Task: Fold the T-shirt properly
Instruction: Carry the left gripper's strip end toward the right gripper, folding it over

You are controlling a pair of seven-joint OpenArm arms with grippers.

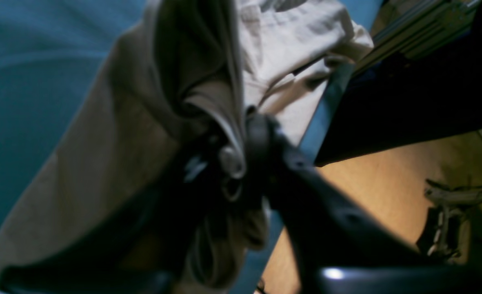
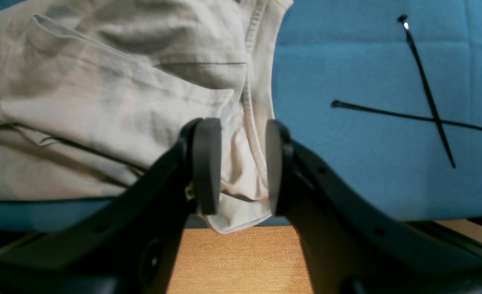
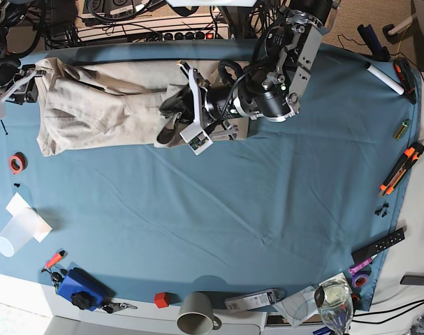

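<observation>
T-shirt (image 3: 100,105): laid in a long, rumpled band across the upper left of the base view, on the teal cloth of the table (image 3: 232,209); its left end is at the table's edge.

Left tool (image 1: 241,159): seen in the left wrist view at the frame's centre, closed on a bunched fold of the T-shirt (image 1: 114,134), which is lifted and hangs from it; the picture is blurred, so the exact grip is probably a pinch of the hem, but this cannot be confirmed. In the base view this tool (image 3: 175,118) is placed at the right end of the garment, upper centre.

Right tool (image 2: 236,163): held apart, a clear gap shown between its two pads (image 2: 206,163); a hemmed edge of the T-shirt (image 2: 102,90) is seen lying in that gap without being clamped. In the base view it (image 3: 9,87) is found at the far upper left.

Cable ties (image 2: 424,102): two black ones crossed on the cloth, upper right of the right wrist view, well apart from the garment.

Floor (image 2: 232,261): wood-toned, visible below the table edge.
</observation>
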